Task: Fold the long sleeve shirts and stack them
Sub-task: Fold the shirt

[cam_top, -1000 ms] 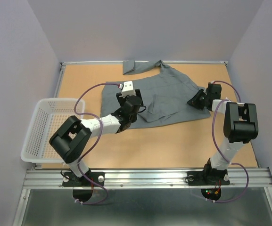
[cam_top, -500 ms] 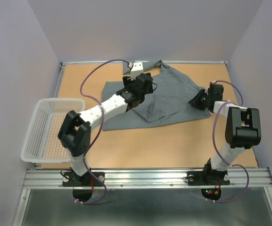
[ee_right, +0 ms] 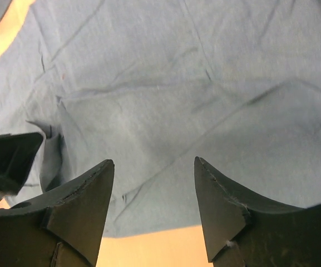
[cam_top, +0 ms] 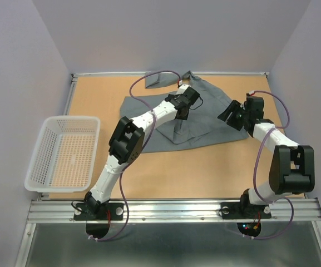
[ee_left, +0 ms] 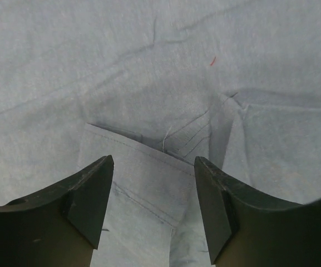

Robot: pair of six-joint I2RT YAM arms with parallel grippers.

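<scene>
Over the shirt (cam_top: 213, 114), left tool (ee_left: 153, 167) and right tool (ee_right: 153, 167) gape, seemingly empty.

Reaches far forward and rightward with the left arm (cam_top: 149, 118), stretched almost straight from base to wrist. Points the left gripper (ee_left: 153, 167) downward, with jaws standing apart and gripping nothing. Bends the right arm (cam_top: 271, 139) sharply at the elbow, forearm running forward and to the left. Holds the right gripper (ee_right: 153, 167) low, jaws also apart.
</scene>
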